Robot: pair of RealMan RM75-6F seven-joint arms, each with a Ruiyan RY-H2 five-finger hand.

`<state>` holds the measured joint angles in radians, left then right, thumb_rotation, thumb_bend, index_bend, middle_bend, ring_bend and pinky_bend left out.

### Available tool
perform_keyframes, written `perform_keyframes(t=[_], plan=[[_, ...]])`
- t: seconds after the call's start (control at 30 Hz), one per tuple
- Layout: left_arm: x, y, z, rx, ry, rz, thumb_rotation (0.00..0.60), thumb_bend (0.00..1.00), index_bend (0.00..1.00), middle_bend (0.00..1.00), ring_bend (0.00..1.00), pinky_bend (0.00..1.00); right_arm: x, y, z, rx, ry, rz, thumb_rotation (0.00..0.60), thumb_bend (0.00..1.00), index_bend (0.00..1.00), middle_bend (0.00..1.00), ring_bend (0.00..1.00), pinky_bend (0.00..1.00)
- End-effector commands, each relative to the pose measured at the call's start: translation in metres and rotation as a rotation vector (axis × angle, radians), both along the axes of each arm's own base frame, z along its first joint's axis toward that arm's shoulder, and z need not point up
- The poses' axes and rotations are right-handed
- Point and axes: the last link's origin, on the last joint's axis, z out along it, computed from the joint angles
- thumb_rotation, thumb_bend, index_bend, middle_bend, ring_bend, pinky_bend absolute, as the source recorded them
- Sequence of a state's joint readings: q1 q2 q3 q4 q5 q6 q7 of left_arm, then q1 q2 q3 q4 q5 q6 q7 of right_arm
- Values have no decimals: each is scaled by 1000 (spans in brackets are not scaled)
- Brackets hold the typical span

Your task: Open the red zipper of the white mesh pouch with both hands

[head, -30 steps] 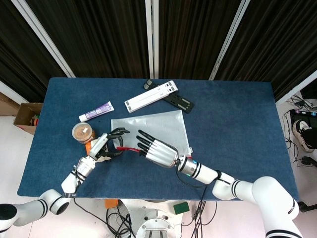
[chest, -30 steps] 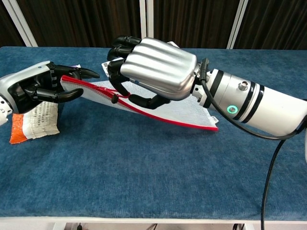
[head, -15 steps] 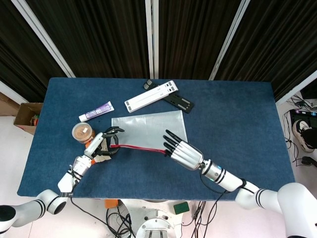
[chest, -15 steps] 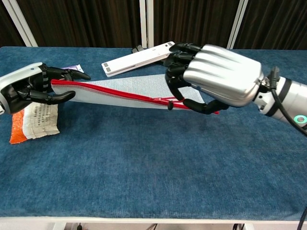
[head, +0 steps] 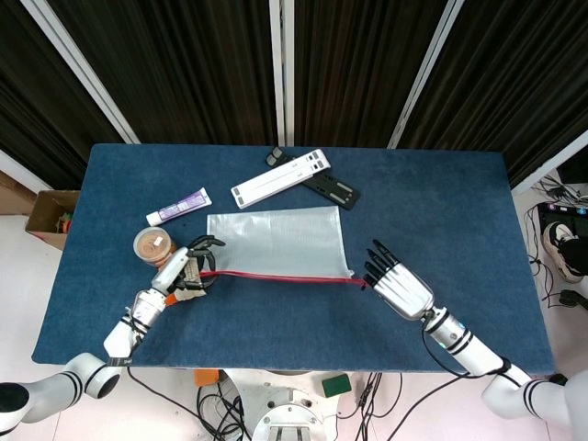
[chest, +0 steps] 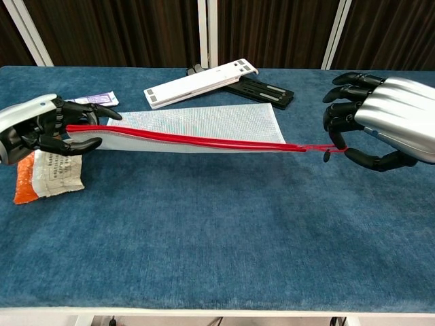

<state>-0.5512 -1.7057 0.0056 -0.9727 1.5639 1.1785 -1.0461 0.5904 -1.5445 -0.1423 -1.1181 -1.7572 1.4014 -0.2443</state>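
Note:
The white mesh pouch (head: 276, 241) (chest: 204, 122) lies flat mid-table, its red zipper (head: 280, 277) (chest: 197, 142) running along the near edge. My left hand (head: 182, 270) (chest: 37, 127) pinches the pouch's left end of the zipper, lifted slightly off the cloth. My right hand (head: 397, 286) (chest: 377, 122) is past the pouch's right corner and holds the zipper pull (chest: 329, 151) on a short red tab. The zipper line is stretched taut between the two hands.
A white bar (head: 280, 178) and a black plate (head: 333, 191) lie behind the pouch. A tube (head: 178, 207), a round brown tin (head: 152, 245) and an orange-and-white packet (chest: 49, 174) sit near my left hand. The table's front edge is close.
My right hand has drawn the pull rightward along the zipper from near the left end to beyond the pouch's right corner. The pouch has flattened; my left hand keeps its grip.

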Motion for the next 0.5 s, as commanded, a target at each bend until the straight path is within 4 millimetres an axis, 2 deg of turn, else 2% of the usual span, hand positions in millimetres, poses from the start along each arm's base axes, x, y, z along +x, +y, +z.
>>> perform_keyframes(t=[0.03, 0.1, 0.13, 0.17, 0.2, 0.27, 0.3, 0.33, 0.37, 0.5], plan=[[0, 0, -1, 0, 3, -2, 600, 557, 663, 230, 105, 166, 0, 0, -1, 4, -11, -2, 600, 489, 872, 374, 152, 125], [1, 0, -1, 6, 20, -11, 600, 557, 663, 230, 105, 166, 1, 0, -2, 7, -18, -4, 600, 487, 864, 366, 146, 125], [1, -1, -1, 11, 33, -19, 600, 557, 662, 230, 105, 166, 1, 0, -2, 9, -19, -9, 600, 483, 834, 350, 135, 123], [0, -1, 0, 17, 54, -30, 600, 557, 656, 229, 105, 166, -1, 0, -2, 11, -18, -23, 600, 450, 752, 316, 108, 111], [-1, -1, 0, 21, 87, -46, 600, 552, 620, 220, 104, 164, -3, 0, -3, 15, -16, -53, 600, 404, 650, 282, 80, 94], [-5, -3, 4, 29, 252, -125, 600, 485, 464, 178, 93, 157, -7, 2, -2, 41, -22, -176, 600, 189, 248, 150, 15, 30], [-6, -3, 7, 49, 320, -154, 600, 411, 333, 144, 84, 152, -6, 2, 0, 51, -34, -215, 600, 82, 83, 77, 0, 7], [-7, -3, 10, 76, 387, -182, 600, 370, 275, 130, 81, 149, -4, 3, 3, 56, -48, -244, 600, 15, 2, 21, 0, 0], [-7, -4, 12, 94, 430, -199, 600, 330, 228, 120, 80, 145, -4, 3, 5, 56, -58, -260, 600, 1, 0, 1, 0, 0], [-8, -12, 30, 175, 620, -230, 600, 275, 190, 108, 80, 137, -4, 3, 27, 30, -125, -336, 600, 0, 0, 0, 0, 0]])
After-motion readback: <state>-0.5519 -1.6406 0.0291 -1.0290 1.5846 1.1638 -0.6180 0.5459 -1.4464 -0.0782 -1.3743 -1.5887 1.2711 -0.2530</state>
